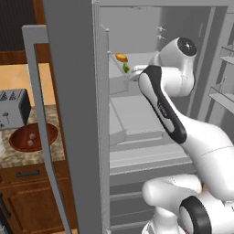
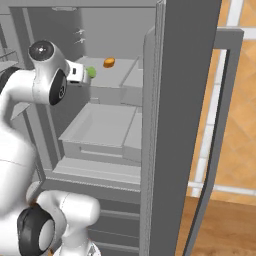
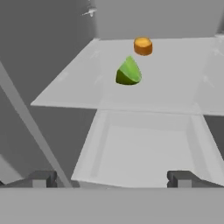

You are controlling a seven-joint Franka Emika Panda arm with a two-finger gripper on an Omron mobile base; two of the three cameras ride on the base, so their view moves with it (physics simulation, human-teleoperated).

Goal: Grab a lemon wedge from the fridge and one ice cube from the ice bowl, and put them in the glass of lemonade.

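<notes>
The fridge (image 1: 73,114) stands open and my arm reaches into it. On an upper shelf (image 3: 175,87) lies the small green lemon wedge (image 3: 128,72), which also shows in both base views (image 1: 125,68) (image 2: 92,72). My gripper (image 3: 111,179) is open with nothing between its fingers, short of the wedge and a little above the shelf's level. The reddish-brown ice bowl (image 1: 33,136) sits on the counter left of the fridge, with pale cubes in it. The glass of lemonade is out of view.
A small orange item (image 3: 143,45) sits on the same shelf just behind the wedge. An open drawer (image 3: 140,148) lies under the shelf. A toaster (image 1: 13,108) stands behind the bowl. Fridge doors (image 2: 185,100) flank my arm on both sides.
</notes>
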